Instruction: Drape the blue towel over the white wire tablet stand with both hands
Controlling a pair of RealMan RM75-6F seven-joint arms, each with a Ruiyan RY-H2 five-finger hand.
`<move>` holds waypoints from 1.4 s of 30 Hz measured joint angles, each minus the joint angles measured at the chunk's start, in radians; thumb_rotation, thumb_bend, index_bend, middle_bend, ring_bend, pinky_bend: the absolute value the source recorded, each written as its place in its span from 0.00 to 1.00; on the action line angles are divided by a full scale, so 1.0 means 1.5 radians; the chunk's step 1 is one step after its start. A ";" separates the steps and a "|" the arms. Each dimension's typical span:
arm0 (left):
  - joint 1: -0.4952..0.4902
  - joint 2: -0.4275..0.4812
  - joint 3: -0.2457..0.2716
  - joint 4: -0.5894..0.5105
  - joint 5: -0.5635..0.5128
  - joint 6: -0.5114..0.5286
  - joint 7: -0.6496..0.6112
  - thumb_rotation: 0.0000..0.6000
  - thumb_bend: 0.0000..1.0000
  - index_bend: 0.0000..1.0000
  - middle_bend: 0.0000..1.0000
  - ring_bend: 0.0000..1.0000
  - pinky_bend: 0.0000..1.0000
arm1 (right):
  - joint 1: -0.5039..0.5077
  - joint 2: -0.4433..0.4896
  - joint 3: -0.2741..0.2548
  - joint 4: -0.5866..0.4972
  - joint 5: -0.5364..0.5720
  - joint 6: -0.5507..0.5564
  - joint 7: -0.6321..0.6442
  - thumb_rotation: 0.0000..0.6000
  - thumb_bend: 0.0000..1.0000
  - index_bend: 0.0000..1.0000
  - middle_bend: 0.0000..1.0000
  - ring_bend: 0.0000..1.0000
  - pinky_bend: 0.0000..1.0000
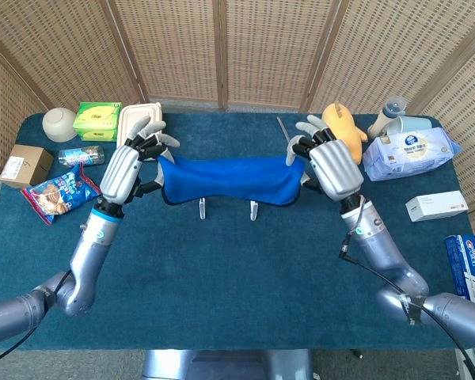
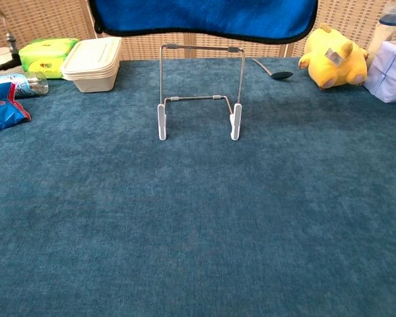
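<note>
The blue towel [image 1: 227, 180] hangs stretched in the air between my two hands; the chest view shows only its lower edge [image 2: 204, 18] at the top of the frame. My left hand [image 1: 134, 164] grips its left end and my right hand [image 1: 326, 161] grips its right end. The white wire tablet stand [image 2: 199, 92] stands upright on the table below the towel, clear of it. In the head view only the stand's two front feet [image 1: 202, 208] show under the cloth. Neither hand appears in the chest view.
At the back left are a beige lunch box [image 1: 139, 129], a green packet [image 1: 96, 119], a white bowl [image 1: 60, 123], a bottle [image 1: 81, 155] and a snack bag [image 1: 61, 192]. A spoon [image 1: 288, 134], yellow plush toy [image 1: 340, 134] and wipes pack [image 1: 410, 152] lie back right.
</note>
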 measured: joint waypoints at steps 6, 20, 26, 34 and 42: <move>-0.018 -0.014 -0.012 0.024 -0.016 -0.008 0.000 1.00 0.63 0.75 0.38 0.17 0.00 | 0.011 -0.010 0.003 0.021 0.009 -0.011 0.004 1.00 0.49 0.91 0.44 0.19 0.13; -0.039 -0.051 -0.004 0.099 -0.034 -0.028 -0.024 1.00 0.63 0.75 0.38 0.17 0.00 | 0.028 -0.039 -0.006 0.073 0.023 -0.032 0.012 1.00 0.49 0.91 0.44 0.19 0.13; -0.050 -0.074 0.003 0.131 -0.035 -0.036 -0.035 1.00 0.63 0.75 0.38 0.17 0.00 | 0.034 -0.053 -0.013 0.088 0.026 -0.041 0.009 1.00 0.49 0.91 0.44 0.19 0.13; -0.066 -0.095 0.006 0.156 -0.032 -0.044 -0.040 1.00 0.63 0.74 0.37 0.16 0.00 | 0.045 -0.068 -0.013 0.102 0.030 -0.048 0.000 1.00 0.49 0.91 0.44 0.19 0.13; -0.077 -0.105 0.006 0.173 -0.032 -0.049 -0.041 1.00 0.63 0.74 0.37 0.16 0.00 | 0.059 -0.083 -0.008 0.112 0.036 -0.053 -0.009 1.00 0.49 0.91 0.44 0.19 0.13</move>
